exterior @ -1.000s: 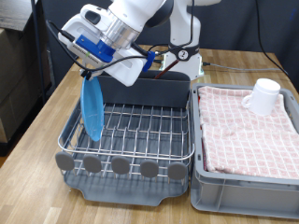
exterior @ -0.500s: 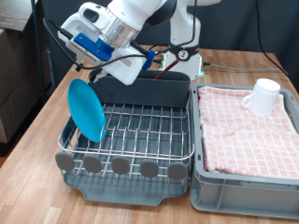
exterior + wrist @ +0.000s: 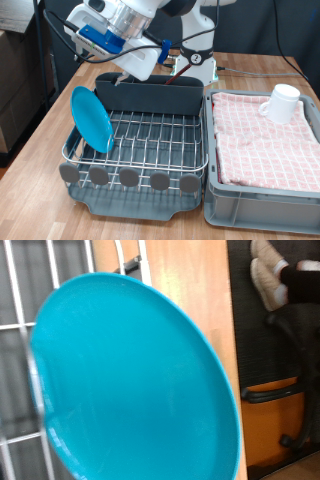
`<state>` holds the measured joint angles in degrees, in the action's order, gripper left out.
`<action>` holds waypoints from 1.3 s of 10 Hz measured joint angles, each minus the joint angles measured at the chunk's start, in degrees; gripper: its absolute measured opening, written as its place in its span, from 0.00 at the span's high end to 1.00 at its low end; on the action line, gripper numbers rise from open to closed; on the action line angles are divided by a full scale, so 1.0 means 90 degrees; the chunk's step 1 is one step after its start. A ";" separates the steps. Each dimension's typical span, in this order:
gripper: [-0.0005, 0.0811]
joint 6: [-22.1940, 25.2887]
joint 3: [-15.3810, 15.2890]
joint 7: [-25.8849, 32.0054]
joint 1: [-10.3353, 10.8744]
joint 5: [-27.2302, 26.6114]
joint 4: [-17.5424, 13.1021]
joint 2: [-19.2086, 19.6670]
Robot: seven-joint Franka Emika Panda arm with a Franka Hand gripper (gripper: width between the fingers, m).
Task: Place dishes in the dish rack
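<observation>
The round light-blue flat plate (image 3: 91, 118) stands on edge, tilted, at the end of the silver wire dish rack (image 3: 150, 135) farthest from the grey crate lined with pink checked cloth (image 3: 265, 140), where the white handled mug (image 3: 282, 103) rests. The gripper (image 3: 118, 68) hangs above the rack, apart from the plate; its fingers are wide open. The plate looks stiff, light, smooth and probably slippery, best gripped at its thin rim (image 3: 215, 375).

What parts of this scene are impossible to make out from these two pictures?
- End effector: in the exterior view its fingers show only in part; absent from the wrist view.
- Plate: blurred and cut off by the wrist view's edge.
- Caddy: its inside is hidden by its wall.
</observation>
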<state>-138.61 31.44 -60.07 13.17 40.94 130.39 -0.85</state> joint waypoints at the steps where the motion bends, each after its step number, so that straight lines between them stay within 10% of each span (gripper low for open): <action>1: 0.03 0.0233 -0.0060 0.0229 0.0016 -0.0421 -0.0118 -0.0093; 13: 0.01 0.2038 -0.1001 0.0693 0.0640 -0.2163 -0.0649 -0.0725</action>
<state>-120.27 22.43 -53.84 18.93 21.47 124.55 -7.38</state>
